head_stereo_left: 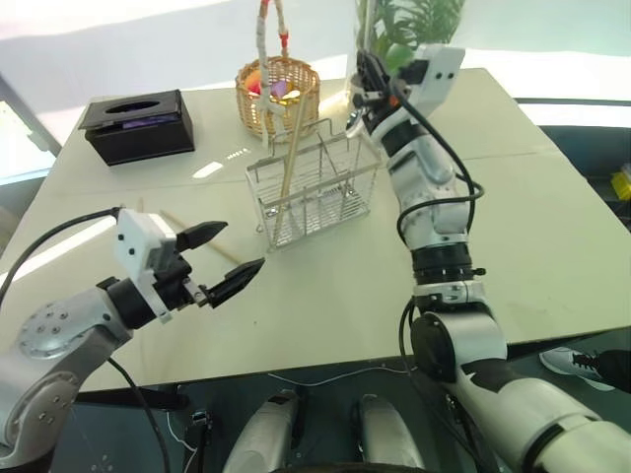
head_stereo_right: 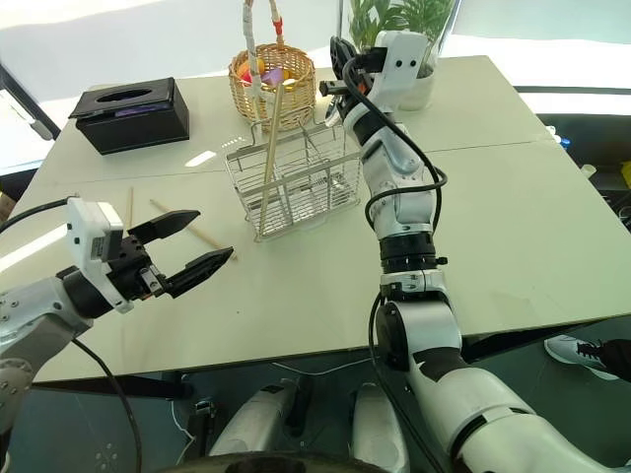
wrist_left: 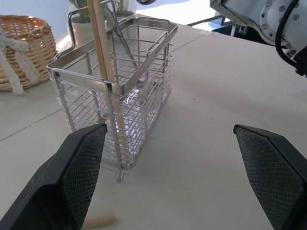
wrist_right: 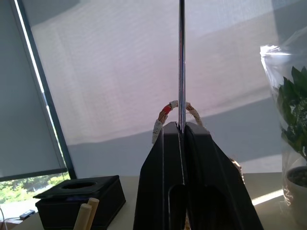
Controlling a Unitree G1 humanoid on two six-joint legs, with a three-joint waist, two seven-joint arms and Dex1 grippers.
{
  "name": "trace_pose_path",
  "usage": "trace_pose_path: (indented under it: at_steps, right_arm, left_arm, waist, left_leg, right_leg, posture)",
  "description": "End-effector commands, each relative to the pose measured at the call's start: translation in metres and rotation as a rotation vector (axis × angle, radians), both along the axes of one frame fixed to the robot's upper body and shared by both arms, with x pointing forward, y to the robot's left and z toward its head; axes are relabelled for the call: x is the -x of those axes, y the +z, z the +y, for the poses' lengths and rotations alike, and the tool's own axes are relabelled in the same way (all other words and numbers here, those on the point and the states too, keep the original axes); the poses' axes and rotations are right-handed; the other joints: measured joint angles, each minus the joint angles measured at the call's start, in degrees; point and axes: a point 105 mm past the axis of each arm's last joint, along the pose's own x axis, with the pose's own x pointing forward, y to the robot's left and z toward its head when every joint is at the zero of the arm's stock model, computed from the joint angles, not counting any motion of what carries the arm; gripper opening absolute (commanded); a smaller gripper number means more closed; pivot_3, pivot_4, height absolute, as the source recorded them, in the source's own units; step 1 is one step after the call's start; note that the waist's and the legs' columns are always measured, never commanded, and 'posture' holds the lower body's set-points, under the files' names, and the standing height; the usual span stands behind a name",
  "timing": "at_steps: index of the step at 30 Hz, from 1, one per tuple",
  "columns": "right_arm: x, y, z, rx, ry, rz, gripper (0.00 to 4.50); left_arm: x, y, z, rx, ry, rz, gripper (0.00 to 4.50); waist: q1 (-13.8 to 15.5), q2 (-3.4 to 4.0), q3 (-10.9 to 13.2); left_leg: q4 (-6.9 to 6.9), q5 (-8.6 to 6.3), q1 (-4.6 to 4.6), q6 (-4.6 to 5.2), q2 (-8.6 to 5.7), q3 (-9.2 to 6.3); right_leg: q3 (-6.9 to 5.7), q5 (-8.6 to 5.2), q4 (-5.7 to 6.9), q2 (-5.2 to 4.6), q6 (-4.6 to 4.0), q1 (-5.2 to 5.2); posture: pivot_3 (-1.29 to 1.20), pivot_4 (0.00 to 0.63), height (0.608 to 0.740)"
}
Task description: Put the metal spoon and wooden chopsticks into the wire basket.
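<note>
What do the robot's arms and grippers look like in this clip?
Both arms are silver-grey metal segments with black joint rings and loose black cables. Each wrist carries a white boxy housing. The left gripper and right gripper each have two black, tapered fingers; the finger pads show a fine mesh texture.

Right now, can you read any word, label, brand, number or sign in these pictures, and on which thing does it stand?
No readable text stands on anything.
Black tissue box: purple patch on its top, too blurred to tell whether it is writing.
Wire basket, wicker basket, chopsticks, table: no marks.
Left gripper and right gripper: no label visible.
</note>
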Motion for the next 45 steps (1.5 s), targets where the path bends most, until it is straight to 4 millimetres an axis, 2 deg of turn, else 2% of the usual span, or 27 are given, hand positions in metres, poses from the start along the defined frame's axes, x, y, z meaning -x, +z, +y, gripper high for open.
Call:
trace_pose_path:
  at_steps: [1, 6, 11, 14, 17, 20, 21, 26, 30, 33, 36, 38, 42, 45]
  right_arm:
    - [0.003, -0.004, 0.004, 0.003, 0.007, -0.031, 0.03]
    - [0.002, -0.028, 0.003, 0.026, -0.011, -0.005, 0.03]
    - [0.001, -0.041, -0.002, 0.043, -0.032, 0.008, 0.03]
    - [0.001, -0.044, -0.006, 0.04, -0.05, 0.008, 1.01]
    - [0.002, -0.043, -0.007, 0.034, -0.048, -0.002, 2.47]
    - [0.004, -0.041, -0.008, 0.043, -0.066, -0.009, 4.12]
    - [0.004, -0.04, -0.008, 0.047, -0.07, -0.012, 4.42]
    - [0.01, -0.02, -0.013, 0.05, -0.081, -0.047, 4.42]
    - [0.024, 0.021, -0.033, 0.056, -0.115, -0.112, 4.42]
    - [0.03, 0.034, -0.041, 0.099, -0.116, -0.102, 4.42]
    - [0.036, 0.03, -0.043, 0.251, -0.067, -0.014, 4.42]
    - [0.045, 0.019, -0.042, 0.384, 0.006, 0.08, 4.42]
    - [0.078, 0.007, -0.041, 0.55, 0.212, 0.203, 4.42]
    - [0.1, 0.005, -0.041, 0.648, 0.331, 0.249, 4.42]
  left_arm:
    - [0.006, 0.009, -0.003, -0.011, -0.003, -0.039, 4.5]
    - [0.008, 0.007, -0.002, -0.005, -0.001, -0.023, 4.5]
    - [0.006, 0.007, -0.002, -0.006, -0.003, -0.022, 4.5]
    - [0.006, 0.007, -0.003, -0.005, -0.005, -0.024, 4.5]
    - [0.005, 0.007, -0.003, -0.004, -0.006, -0.028, 4.5]
    - [0.004, 0.007, -0.004, -0.001, -0.007, -0.031, 4.5]
    - [0.004, 0.007, -0.004, -0.001, -0.006, -0.032, 4.5]
    - [0.002, 0.006, 0.001, 0.001, 0.024, -0.044, 4.5]
    - [-0.001, 0.004, 0.009, 0.049, 0.084, -0.046, 4.5]
    - [-0.005, -0.002, 0.016, 0.068, 0.132, -0.042, 4.5]
    - [-0.013, -0.01, 0.033, 0.078, 0.248, -0.049, 4.5]
    - [-0.023, -0.019, 0.049, 0.055, 0.37, -0.057, 4.5]
    - [-0.035, -0.034, 0.071, 0.055, 0.56, -0.05, 4.5]
    - [-0.041, -0.042, 0.076, 0.075, 0.664, -0.038, 4.5]
  waist:
    - [0.06, 0.0, 0.0]
    - [0.16, 0.01, 0.0]
    - [0.07, 0.01, 0.01]
    - [0.07, 0.01, 0.0]
    - [0.08, 0.01, 0.0]
    - [0.09, 0.01, 0.0]
    - [0.09, 0.01, 0.0]
    - [0.18, 0.01, 0.01]
    - [0.39, 0.03, 0.02]
    - [0.39, 0.02, 0.01]
    - [0.39, 0.01, 0.01]
    - [0.5, 0.02, 0.01]
    - [0.52, -0.04, 0.03]
    - [0.52, -0.1, 0.04]
  left_leg:
    - [0.0, 0.0, 0.0, 0.0, 0.0, 0.0]
    - [0.0, 0.02, 0.0, -0.03, 0.0, 0.0]
    - [0.0, 0.02, 0.0, -0.04, 0.01, 0.01]
    - [0.0, 0.02, 0.01, -0.04, 0.02, 0.0]
    - [0.0, 0.02, 0.02, -0.04, 0.02, 0.01]
    - [0.0, 0.03, 0.03, -0.05, 0.02, 0.01]
    - [0.0, 0.03, 0.03, -0.05, 0.02, 0.01]
    - [0.0, 0.03, 0.02, -0.05, 0.02, 0.01]
    - [0.0, 0.03, 0.01, -0.05, 0.02, 0.01]
    - [0.0, 0.03, 0.01, -0.05, 0.02, 0.01]
    - [0.0, 0.02, 0.01, -0.04, 0.03, 0.01]
    - [0.01, 0.02, -0.02, -0.03, 0.03, 0.03]
    - [0.04, -0.01, -0.12, 0.03, 0.04, 0.06]
    - [0.09, -0.06, -0.21, 0.11, 0.03, 0.08]
  right_leg:
    - [0.0, 0.0, 0.0, 0.0, -0.01, 0.0]
    - [0.0, 0.02, 0.0, 0.02, -0.04, 0.0]
    - [0.0, 0.02, 0.0, 0.03, -0.04, -0.01]
    - [0.0, 0.02, 0.0, 0.03, -0.04, -0.01]
    - [0.0, 0.03, 0.0, 0.03, -0.05, 0.01]
    - [0.0, 0.03, 0.0, 0.04, -0.06, 0.01]
    - [0.0, 0.03, 0.0, 0.04, -0.06, 0.01]
    - [0.01, 0.03, 0.0, 0.03, -0.06, 0.0]
    - [0.02, 0.03, 0.0, 0.02, -0.07, -0.01]
    - [0.01, 0.02, -0.01, 0.0, -0.08, 0.0]
    - [0.01, -0.07, -0.02, -0.03, -0.24, 0.0]
    - [0.02, -0.08, -0.06, -0.06, -0.27, 0.0]
    - [0.01, -0.09, -0.15, -0.13, -0.28, 0.0]
    - [-0.01, -0.09, -0.24, -0.15, -0.27, 0.02]
  posture:
    - [0.0, 0.15, 0.74]
    - [0.0, 0.15, 0.74]
    - [0.0, 0.15, 0.74]
    - [0.0, 0.15, 0.74]
    - [0.0, 0.15, 0.74]
    - [0.0, 0.15, 0.74]
    - [0.0, 0.15, 0.74]
    - [0.0, 0.15, 0.74]
    - [0.0, 0.15, 0.74]
    - [0.0, 0.15, 0.74]
    - [0.0, 0.15, 0.74]
    - [0.0, 0.15, 0.74]
    - [0.0, 0.15, 0.74]
    - [0.0, 0.15, 0.74]
